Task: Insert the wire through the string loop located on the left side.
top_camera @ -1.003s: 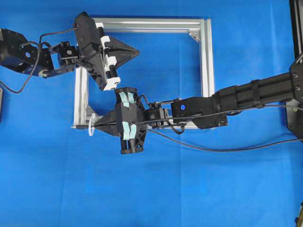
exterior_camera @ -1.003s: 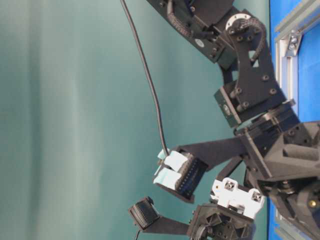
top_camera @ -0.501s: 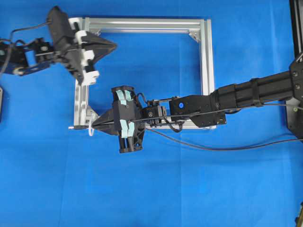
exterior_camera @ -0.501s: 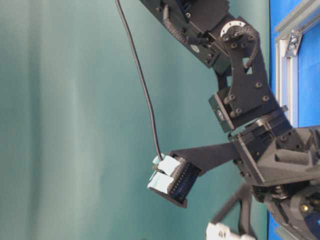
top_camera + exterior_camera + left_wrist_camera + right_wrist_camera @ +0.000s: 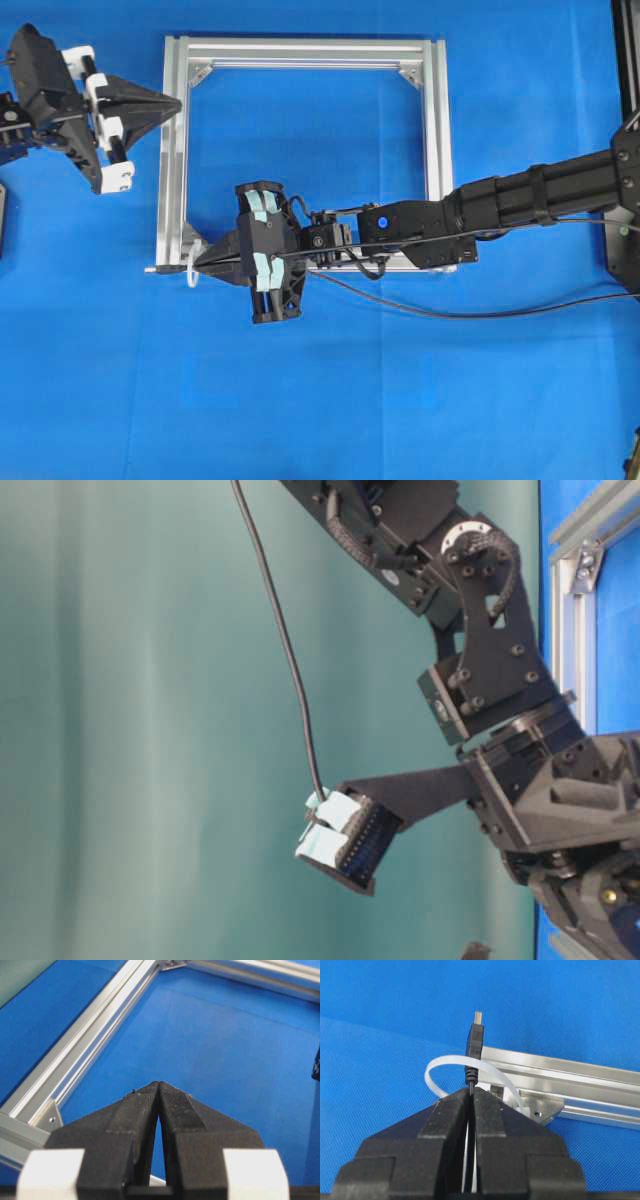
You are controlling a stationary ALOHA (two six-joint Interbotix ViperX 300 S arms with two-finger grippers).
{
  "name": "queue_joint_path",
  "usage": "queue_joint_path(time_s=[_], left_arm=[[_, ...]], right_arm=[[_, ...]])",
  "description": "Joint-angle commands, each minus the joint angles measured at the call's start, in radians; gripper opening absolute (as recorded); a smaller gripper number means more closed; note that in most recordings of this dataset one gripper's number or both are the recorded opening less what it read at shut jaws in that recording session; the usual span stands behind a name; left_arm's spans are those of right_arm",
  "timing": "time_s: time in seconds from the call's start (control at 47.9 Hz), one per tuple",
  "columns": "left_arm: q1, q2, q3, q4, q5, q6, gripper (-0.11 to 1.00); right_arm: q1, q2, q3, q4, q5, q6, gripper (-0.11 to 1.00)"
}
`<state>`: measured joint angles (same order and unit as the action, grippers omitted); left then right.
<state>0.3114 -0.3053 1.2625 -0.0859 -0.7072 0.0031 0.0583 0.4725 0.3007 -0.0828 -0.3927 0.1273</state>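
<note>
The right gripper [image 5: 470,1091] is clamped on the wire [image 5: 475,1042] just behind its plug — the plug passes through the string loop [image 5: 440,1067] at the lower-left corner of the aluminium frame [image 5: 436,150], its metal tip beyond the loop. The left gripper [image 5: 178,101] — jaws pressed together, holding nothing — hovers at the frame's upper-left corner.

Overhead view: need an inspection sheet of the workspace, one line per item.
Surface: blue mat.
Job's things: wire plug pokes through the string loop at the aluminium frame lower-left corner.
Clutter: nothing seen.
Hands: right hand shut on the wire; left hand shut, empty, at the frame's upper-left side.
Cables: wire trails right across the mat.
Surroundings: black arm mount at the right edge.
</note>
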Motion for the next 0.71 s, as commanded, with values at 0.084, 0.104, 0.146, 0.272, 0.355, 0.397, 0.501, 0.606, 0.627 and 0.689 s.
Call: queue_joint_path(time_s=[0.084,0.104,0.146,0.272,0.355,0.397,0.501,0.606,0.627,0.689], left_arm=[[0.005,-0.026,-0.012,0.003,0.032,0.0,0.0],[0.005,-0.025,-0.014,0.002,0.035,0.0,0.0],[0.005,-0.026,-0.014,0.002,0.037,0.0,0.0],[-0.014,-0.032,-0.011,0.003,0.037,-0.005,0.0],[-0.054,-0.043,-0.003,0.006,0.04,-0.006,0.0],[-0.077,-0.049,0.0,0.006,0.043,-0.008,0.0],[-0.14,-0.072,0.009,0.006,0.044,-0.012,0.0],[-0.204,-0.095,0.018,0.006,0.052,-0.014,0.0],[-0.216,-0.1,0.02,0.006,0.055,-0.014,0.0],[-0.261,-0.118,0.025,0.006,0.066,-0.014,0.0]], right_arm=[[0.0,-0.025,-0.018,0.002,-0.003,0.002,-0.1],[0.0,-0.025,-0.018,0.002,-0.003,0.002,-0.1],[0.0,-0.025,-0.018,0.002,-0.003,0.002,-0.1],[0.0,-0.025,-0.018,0.002,-0.003,0.0,-0.1],[0.0,-0.025,-0.018,0.002,-0.003,0.002,-0.1],[0.0,-0.025,-0.018,0.002,-0.003,0.002,-0.1],[0.0,-0.025,-0.018,0.002,-0.003,0.0,-0.1],[0.0,-0.025,-0.02,0.002,-0.003,0.0,-0.1],[0.0,-0.025,-0.02,0.002,-0.003,0.0,-0.1],[0.0,-0.025,-0.018,0.002,-0.003,0.0,-0.1]])
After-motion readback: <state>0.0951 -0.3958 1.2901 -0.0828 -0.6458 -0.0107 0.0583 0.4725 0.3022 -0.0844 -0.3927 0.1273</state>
